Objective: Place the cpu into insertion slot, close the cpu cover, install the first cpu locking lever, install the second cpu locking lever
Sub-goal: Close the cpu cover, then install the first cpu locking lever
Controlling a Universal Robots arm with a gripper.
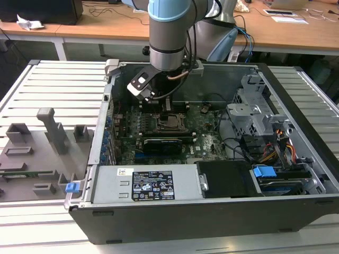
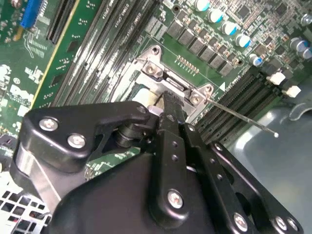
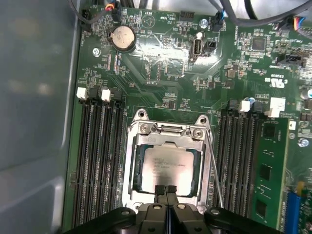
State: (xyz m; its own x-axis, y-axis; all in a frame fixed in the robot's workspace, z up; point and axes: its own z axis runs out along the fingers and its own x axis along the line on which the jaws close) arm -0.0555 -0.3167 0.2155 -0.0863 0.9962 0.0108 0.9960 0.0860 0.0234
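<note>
The cpu [image 3: 165, 165], silvery-grey on top, lies flat in the insertion slot [image 3: 126, 161] on the green board. The cpu cover [image 3: 168, 138], a metal frame with a square window, lies down over it. My gripper [image 3: 165, 190] is shut, its black fingertips together at the near edge of the cover with nothing visible between them. One thin locking lever [image 3: 214, 170] runs beside the socket; in the second wrist view this lever [image 2: 243, 117] sticks out at an angle past my gripper [image 2: 168, 100]. In the exterior view my gripper [image 1: 160, 106] hangs just above the socket [image 1: 170, 122] inside the open case.
Rows of black memory slots [image 3: 100, 161] flank the socket, with a green memory stick [image 3: 270, 165] on one side. A coin battery [image 3: 122, 38] and the case wall [image 3: 34, 122] are close by. A black card [image 1: 164, 144], power supply [image 1: 148, 185] and drive cage [image 1: 254, 116] crowd the case.
</note>
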